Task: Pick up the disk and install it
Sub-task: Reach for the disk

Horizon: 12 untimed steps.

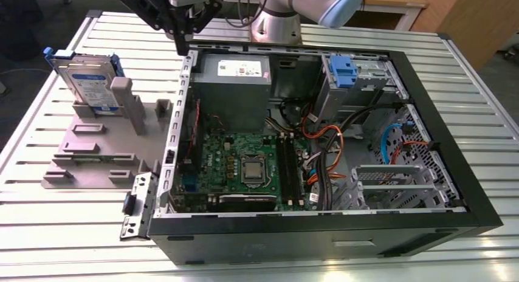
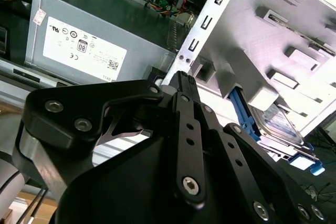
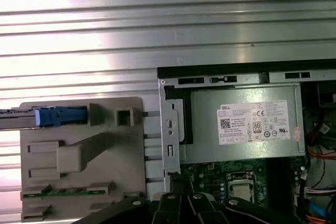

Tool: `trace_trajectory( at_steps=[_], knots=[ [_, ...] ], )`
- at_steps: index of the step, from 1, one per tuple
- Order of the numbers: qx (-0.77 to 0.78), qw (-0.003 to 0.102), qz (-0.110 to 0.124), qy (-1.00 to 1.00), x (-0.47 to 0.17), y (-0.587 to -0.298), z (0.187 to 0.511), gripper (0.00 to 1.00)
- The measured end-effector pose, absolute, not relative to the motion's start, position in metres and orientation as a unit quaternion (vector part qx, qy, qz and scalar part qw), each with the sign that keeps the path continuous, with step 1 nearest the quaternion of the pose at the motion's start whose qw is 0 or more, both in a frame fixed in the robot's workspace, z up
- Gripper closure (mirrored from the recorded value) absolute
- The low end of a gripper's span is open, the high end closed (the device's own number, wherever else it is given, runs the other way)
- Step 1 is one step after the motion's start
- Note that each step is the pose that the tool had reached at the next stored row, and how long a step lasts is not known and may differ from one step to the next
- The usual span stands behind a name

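1. Silver between blue rails, the disk [image 1: 84, 81] is standing upright in a grey holder [image 1: 89, 154] on the slatted counter [image 1: 48, 233], at nine o'clock of the open computer case [image 1: 422, 93].
2. The end effector [image 1: 181, 50] is hovering at two o'clock of the disk, apart from it, closed together and carrying nothing.
3. I judge that the pick-up is not yet made.
4. The disk is wearing a white-and-blue label, and the grey box [image 1: 235, 72] a white sticker.
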<state>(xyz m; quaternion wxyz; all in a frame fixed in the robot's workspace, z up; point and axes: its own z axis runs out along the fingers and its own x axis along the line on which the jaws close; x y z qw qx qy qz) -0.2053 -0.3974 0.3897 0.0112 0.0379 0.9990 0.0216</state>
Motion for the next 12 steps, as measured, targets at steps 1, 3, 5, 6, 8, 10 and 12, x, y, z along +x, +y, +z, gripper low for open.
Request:
trace_trajectory(
  at_steps=[1, 3, 5, 6, 8, 10, 12],
  knots=[
    [0.038, 0.011, 0.022, 0.999, -0.2061, -0.3974, 0.3896, 0.89],
    [0.038, 0.011, 0.022, 0.999, -0.2077, -0.3974, 0.3893, 0.89],
    [0.038, 0.011, 0.022, 0.999, -0.2093, -0.3974, 0.3891, 0.89],
    [0.038, 0.011, 0.022, 0.999, -0.2100, -0.3974, 0.3891, 0.89],
    [0.038, 0.011, 0.022, 0.999, -0.2115, -0.3974, 0.3889, 0.89],
    [0.038, 0.011, 0.022, 0.999, -0.2131, -0.3974, 0.3887, 0.89],
    [0.038, 0.011, 0.022, 0.999, -0.2149, -0.3974, 0.3885, 0.89]
  ],
)
